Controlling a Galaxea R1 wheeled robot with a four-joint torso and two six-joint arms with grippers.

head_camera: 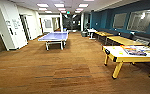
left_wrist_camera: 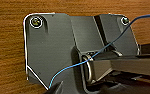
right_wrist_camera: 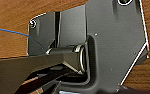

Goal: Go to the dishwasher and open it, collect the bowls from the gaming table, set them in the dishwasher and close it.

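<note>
Brown carpet (head_camera: 66, 72) stretches ahead as the robot crosses the games room, the gaming table (head_camera: 116, 53) near on its right with no bowls visible, no dishwasher in sight, the collecting seemingly still ahead, both grippers' state impossible to tell.

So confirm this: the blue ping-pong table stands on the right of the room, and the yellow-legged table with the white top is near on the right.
Wrong on one point: the head view shows the ping-pong table on the left, farther back. The yellow-legged table is near on the right.
</note>
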